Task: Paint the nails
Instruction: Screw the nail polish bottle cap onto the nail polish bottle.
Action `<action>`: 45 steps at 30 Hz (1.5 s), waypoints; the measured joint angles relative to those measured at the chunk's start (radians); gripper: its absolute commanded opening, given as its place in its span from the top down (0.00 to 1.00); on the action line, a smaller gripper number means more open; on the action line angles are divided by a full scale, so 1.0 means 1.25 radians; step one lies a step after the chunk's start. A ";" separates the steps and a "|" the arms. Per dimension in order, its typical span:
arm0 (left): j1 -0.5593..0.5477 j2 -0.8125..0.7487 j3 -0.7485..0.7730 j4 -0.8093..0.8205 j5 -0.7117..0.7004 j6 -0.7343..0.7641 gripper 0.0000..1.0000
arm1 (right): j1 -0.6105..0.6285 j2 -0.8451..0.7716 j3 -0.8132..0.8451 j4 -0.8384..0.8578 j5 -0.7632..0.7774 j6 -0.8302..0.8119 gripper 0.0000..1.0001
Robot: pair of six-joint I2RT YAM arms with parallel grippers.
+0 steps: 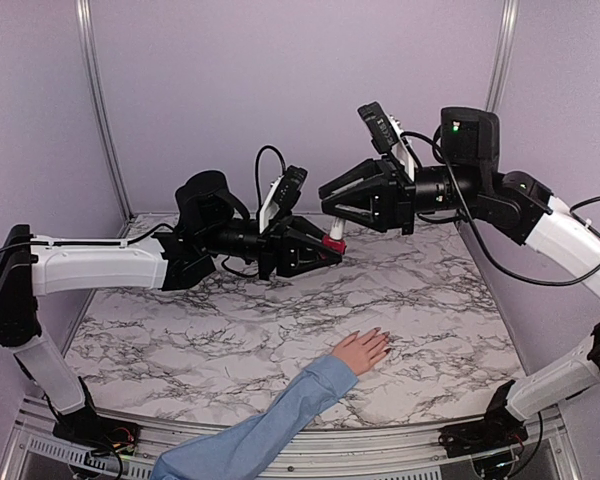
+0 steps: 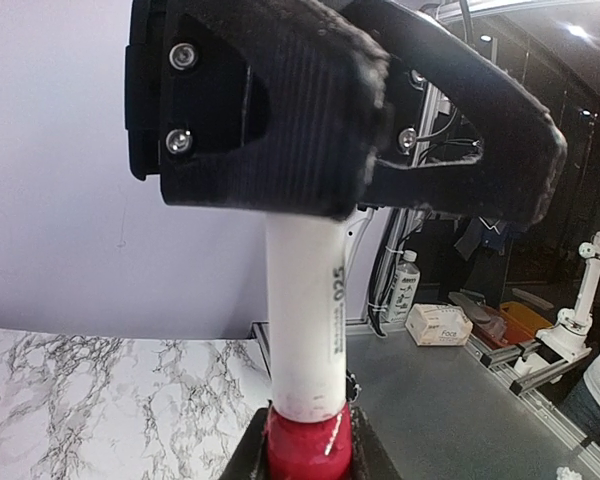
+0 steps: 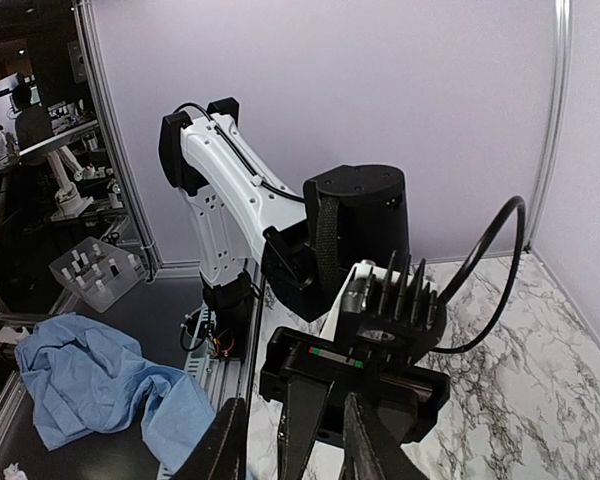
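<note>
1. The tiny pinkish nails (image 1: 381, 336) sit at the fingertips of a light-skinned human hand (image 1: 361, 351). The hand lies flat, palm down, on the white, grey-veined marble tabletop (image 1: 210, 330). The nails are too small to tell whether any polish is on them.
2. A light blue fabric sleeve (image 1: 270, 432) runs from the hand's wrist down to the table's near edge.
3. High above and behind the hand, slightly to its left, the left gripper (image 1: 328, 246) is clamped tight on a small red nail-polish bottle (image 2: 307, 445). It holds the bottle clear of the table.
4. The bottle's tall white cylindrical cap (image 2: 303, 310) points away from the left gripper, toward the other arm.
5. Reaching in from above and to the right of the hand, the right gripper (image 1: 328, 203) has its black fingers (image 2: 450, 110) set narrowly about the cap's far end. They are not closed on the cap.
6. Both grippers are well apart from the hand.
</note>
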 measured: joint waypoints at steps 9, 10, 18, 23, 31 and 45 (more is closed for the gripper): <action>0.000 0.014 0.000 0.014 0.014 -0.029 1.00 | 0.001 -0.001 -0.010 -0.005 -0.003 -0.006 0.51; 0.001 0.016 0.000 0.015 0.013 -0.031 1.00 | 0.002 -0.001 -0.011 -0.005 -0.004 -0.007 0.50; 0.001 0.020 0.012 0.041 0.010 -0.047 1.00 | 0.010 0.000 -0.032 -0.024 -0.005 -0.008 0.47; 0.001 0.020 0.017 0.061 0.009 -0.049 1.00 | 0.012 0.000 -0.047 -0.042 -0.003 -0.008 0.56; 0.001 0.021 0.017 0.067 0.009 -0.050 1.00 | 0.012 -0.001 -0.048 -0.042 0.000 0.001 0.49; 0.001 0.022 0.017 0.067 0.010 -0.051 1.00 | 0.001 -0.001 -0.045 -0.007 0.009 0.040 0.63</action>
